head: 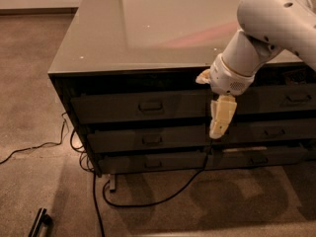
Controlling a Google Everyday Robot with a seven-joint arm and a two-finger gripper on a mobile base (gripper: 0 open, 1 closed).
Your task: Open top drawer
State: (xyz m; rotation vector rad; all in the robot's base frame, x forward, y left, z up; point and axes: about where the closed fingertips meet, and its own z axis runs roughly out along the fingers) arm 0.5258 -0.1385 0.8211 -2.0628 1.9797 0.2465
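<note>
The step in hand is the reach: the top drawer (113,107) is shut, its front flush with the fronts beneath, and nothing has been gripped yet. It sits right under the table (148,43) top, uppermost of three stacked fronts. Its handle (150,105), a small loop, lies at the middle of the panel. The hand (217,132) hangs pointing down, well to the right of the handle and a little below it, at about the right end of that front and out in front of it. It is open; it holds nothing. The next move, as I judge it, calls for a shift left until the hand is level with the handle, a turn so that it can hook or clasp the loop, and then a straight pull away from the table. The drawer's long axis runs left to right along the table's front edge; its face points out toward the floor side nearest the camera, so the pull should go that way, square to the front. A cable (148,201) lies on the floor well below the handle.
</note>
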